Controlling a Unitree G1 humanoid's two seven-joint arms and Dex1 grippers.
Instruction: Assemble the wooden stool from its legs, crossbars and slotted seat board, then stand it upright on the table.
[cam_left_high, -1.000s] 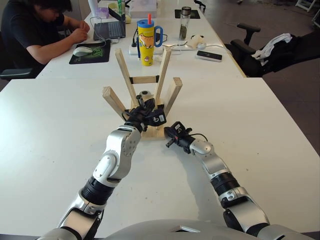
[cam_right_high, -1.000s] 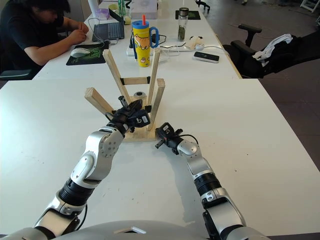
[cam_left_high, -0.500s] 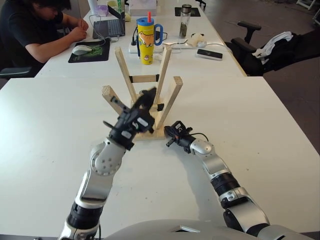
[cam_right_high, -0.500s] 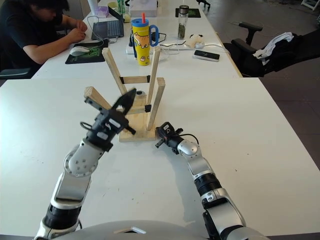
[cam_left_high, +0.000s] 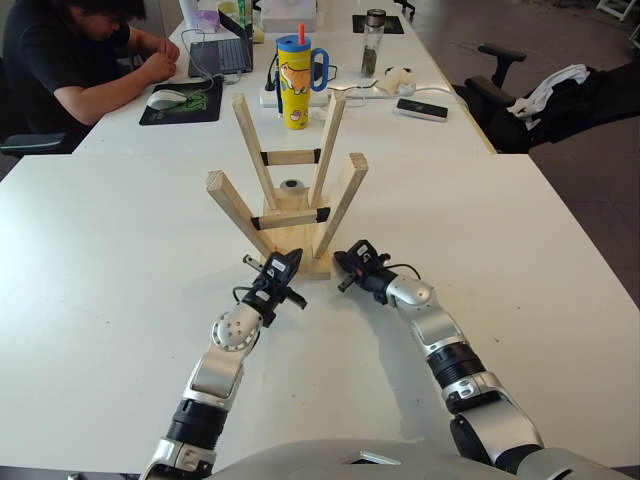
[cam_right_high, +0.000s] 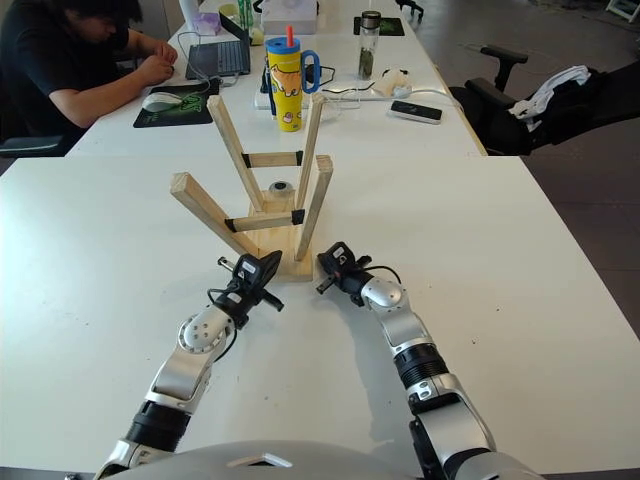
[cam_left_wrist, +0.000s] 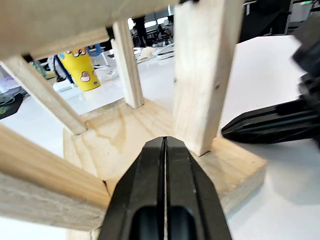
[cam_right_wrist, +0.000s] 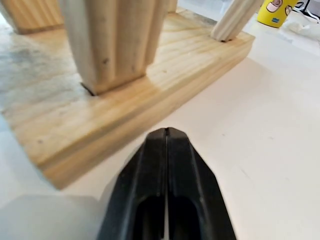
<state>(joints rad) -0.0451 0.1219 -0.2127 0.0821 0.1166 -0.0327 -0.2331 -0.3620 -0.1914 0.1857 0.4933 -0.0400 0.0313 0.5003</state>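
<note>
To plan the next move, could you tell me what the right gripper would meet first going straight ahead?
Probably the side edge of the seat board, lying on the table just ahead of the shut right gripper.

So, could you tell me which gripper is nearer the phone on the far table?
Right. The right gripper is by the near right corner of the stool, the left gripper by its near left corner, farther from the phone.

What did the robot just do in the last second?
The left gripper pulled back from among the legs of the stool, swung up, then dropped to a little above the table beside the seat board, now shut and empty. The right gripper stayed by the board's corner; the stool stayed upside down.
</note>
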